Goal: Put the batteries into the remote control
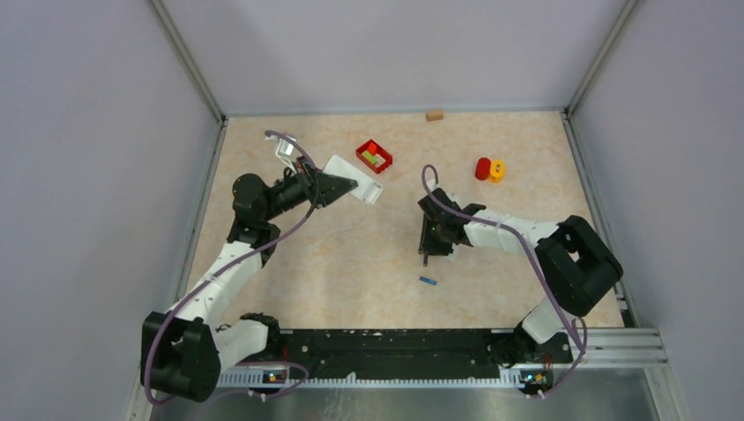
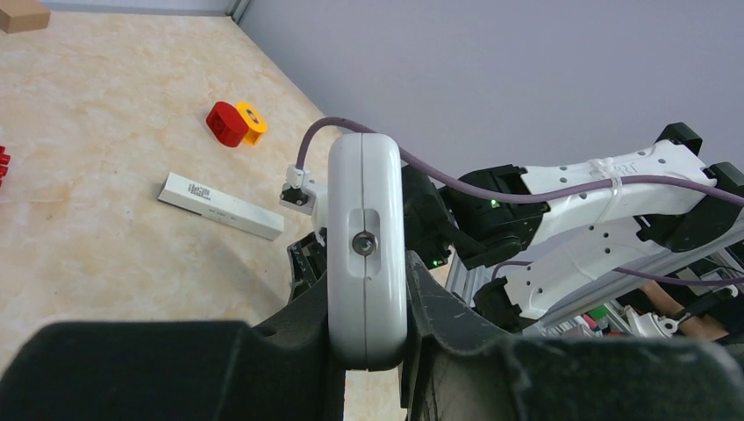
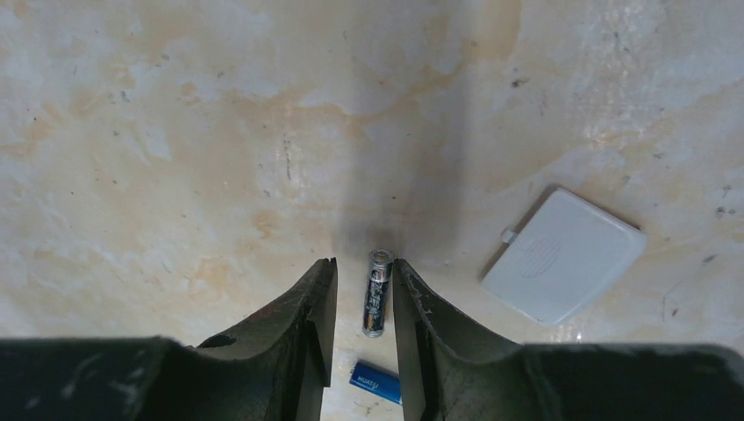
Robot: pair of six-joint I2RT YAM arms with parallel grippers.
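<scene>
My left gripper is shut on a white remote control, held edge-on above the table; in the top view it sticks out from the left gripper toward the middle of the table. My right gripper is open and low over the table, with a dark-and-grey battery lying between its fingers, close to the right one. A blue battery lies just in front of it, and it shows in the top view in front of the right gripper. The other batteries are out of view.
A white battery cover lies on the table to the right of my right gripper. A red tray, a red-and-yellow object and a wooden block sit farther back. A white labelled bar lies on the table.
</scene>
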